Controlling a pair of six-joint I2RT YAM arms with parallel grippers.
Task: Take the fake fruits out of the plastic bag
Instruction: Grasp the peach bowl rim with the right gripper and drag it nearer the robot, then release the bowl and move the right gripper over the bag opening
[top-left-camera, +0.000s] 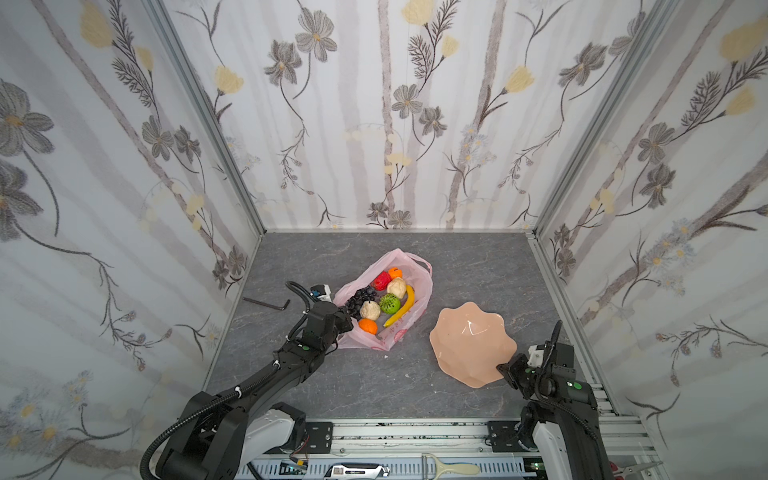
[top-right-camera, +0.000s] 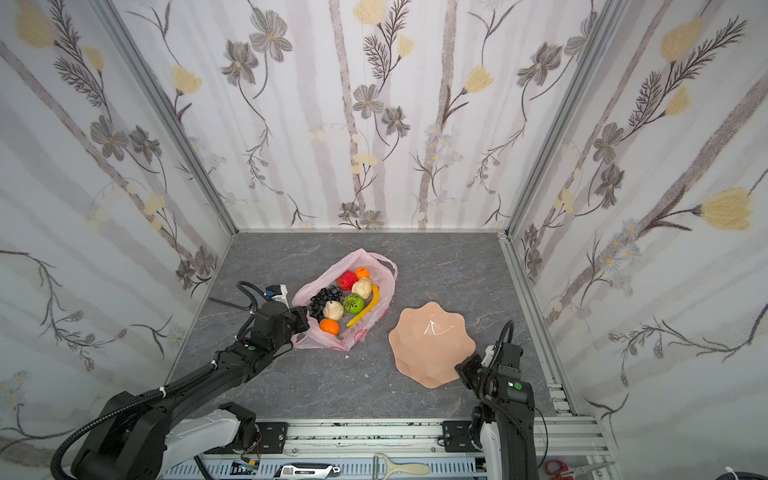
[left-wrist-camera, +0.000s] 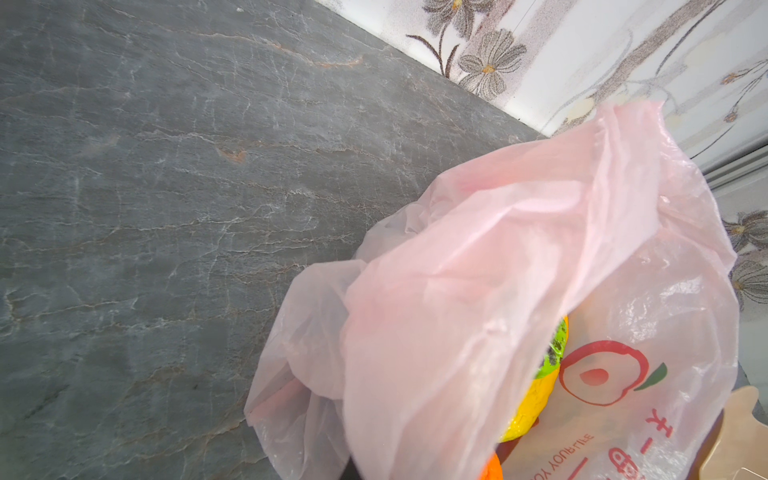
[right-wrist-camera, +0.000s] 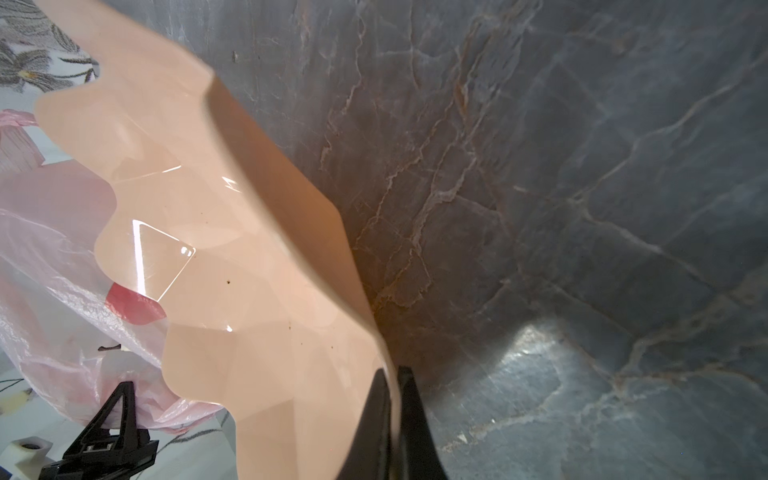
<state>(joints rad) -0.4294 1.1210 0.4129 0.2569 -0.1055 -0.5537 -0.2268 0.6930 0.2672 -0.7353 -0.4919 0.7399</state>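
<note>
The plastic bag (top-left-camera: 417, 272) lies open on the grey table in both top views, and the fake fruits rest in it. They are a banana (top-left-camera: 403, 309), a red apple (top-left-camera: 381, 281), two oranges (top-left-camera: 395, 273) (top-left-camera: 368, 326), grapes (top-left-camera: 360, 300), a green fruit (top-left-camera: 390, 303) and two beige lumps (top-left-camera: 397, 287) (top-left-camera: 370, 310). My left gripper (top-left-camera: 347, 321) is shut on the bag's left edge. In the left wrist view the bag's film (left-wrist-camera: 498, 270) hides the fingers. My right gripper (right-wrist-camera: 392, 370) is shut on the rim of the peach dish (top-left-camera: 469, 345).
A black hex key (top-left-camera: 266, 302) lies by the left wall. Floral walls close in the table on three sides. On the front rail sit a utility knife (top-left-camera: 357, 471), a peeler (top-left-camera: 449, 467) and scissors (top-right-camera: 569, 469).
</note>
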